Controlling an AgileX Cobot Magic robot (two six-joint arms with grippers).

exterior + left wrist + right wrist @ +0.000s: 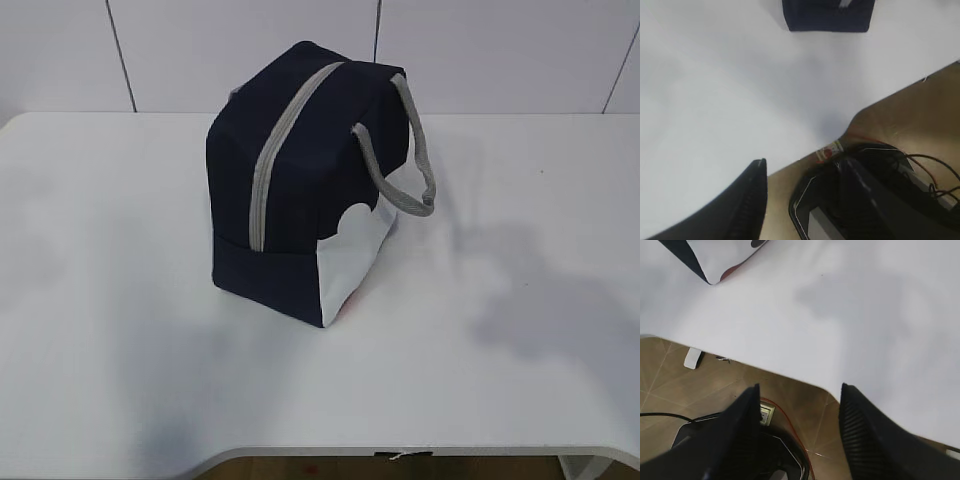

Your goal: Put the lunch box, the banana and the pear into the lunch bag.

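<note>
Left tool (805, 185), right tool (797, 412) both parted, empty; lunch bag (300, 190) upright, zipper closed, running front-to-back.

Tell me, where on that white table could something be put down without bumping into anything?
Nearly anywhere. The lunch bag stands alone, center-back on the table. Bare stretches lie to its left, to its right past the grey handles, and across the front edge. Only the strip behind the bag is tight.

Only the bag (305, 190) stands on the table (500, 350), just above centre, zipped. Bare tabletop lies around it from 3 through 6 to 9 o'clock.
</note>
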